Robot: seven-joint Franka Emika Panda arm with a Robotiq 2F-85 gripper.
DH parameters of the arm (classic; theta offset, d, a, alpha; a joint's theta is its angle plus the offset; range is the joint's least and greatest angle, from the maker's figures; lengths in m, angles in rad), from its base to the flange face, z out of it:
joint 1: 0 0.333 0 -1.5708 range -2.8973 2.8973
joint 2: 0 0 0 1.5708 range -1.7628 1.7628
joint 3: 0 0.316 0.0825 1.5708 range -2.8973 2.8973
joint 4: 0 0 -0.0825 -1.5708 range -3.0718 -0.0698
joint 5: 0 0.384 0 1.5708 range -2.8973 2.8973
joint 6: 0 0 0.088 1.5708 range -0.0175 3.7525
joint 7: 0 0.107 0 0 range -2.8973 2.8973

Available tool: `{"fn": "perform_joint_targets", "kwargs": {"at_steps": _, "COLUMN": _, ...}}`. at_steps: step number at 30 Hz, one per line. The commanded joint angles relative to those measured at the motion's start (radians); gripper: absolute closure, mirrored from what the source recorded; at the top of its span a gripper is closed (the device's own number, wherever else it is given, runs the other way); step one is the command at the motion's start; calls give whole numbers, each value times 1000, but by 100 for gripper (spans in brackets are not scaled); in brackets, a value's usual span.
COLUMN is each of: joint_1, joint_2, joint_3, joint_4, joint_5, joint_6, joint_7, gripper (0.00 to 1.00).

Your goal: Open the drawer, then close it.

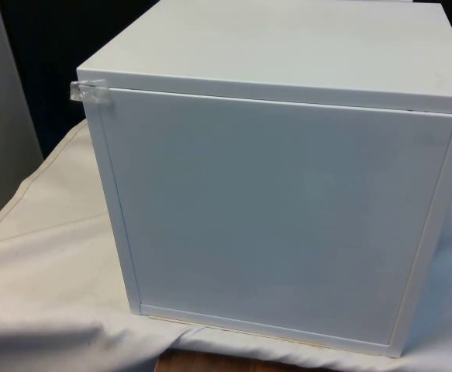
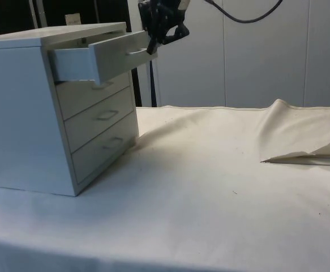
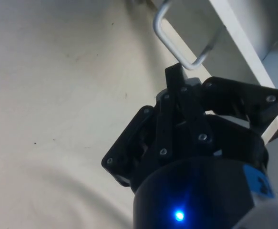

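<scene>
A white chest of drawers point(image 2: 23, 113) stands on the cloth, and its plain back panel point(image 1: 272, 209) faces the front view. Its top drawer point(image 2: 97, 56) is pulled partway out; the three drawers below it are closed. My black gripper point(image 2: 151, 48) hangs at the open drawer's front, beside its metal loop handle point(image 2: 135, 52). In the wrist view my gripper point(image 3: 174, 74) is shut, its fingers pressed together with no gap. The tips touch one corner of the handle point(image 3: 169, 45). I cannot tell whether the wire is pinched between them.
The white cloth point(image 2: 210, 187) lies open beside the chest. It rises into a raised fold point(image 2: 300, 141) towards the side view's right. A bit of clear tape point(image 1: 90, 91) sticks out at the chest's top back corner.
</scene>
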Motion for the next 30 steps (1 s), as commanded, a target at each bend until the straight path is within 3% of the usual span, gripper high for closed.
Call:
{"fn": "perform_joint_targets", "kwargs": {"at_steps": 1, "joint_1": -3, "joint_2": 14, "joint_3": 0, "joint_4": 17, "joint_5": -3, "joint_6": 0, "joint_7": 8, "gripper": 100}}
{"fn": "perform_joint_targets", "kwargs": {"at_steps": 30, "joint_1": 11, "joint_2": 191, "joint_3": -7, "joint_4": 180, "joint_5": 7, "joint_6": 6, "joint_7": 97, "gripper": 100}}
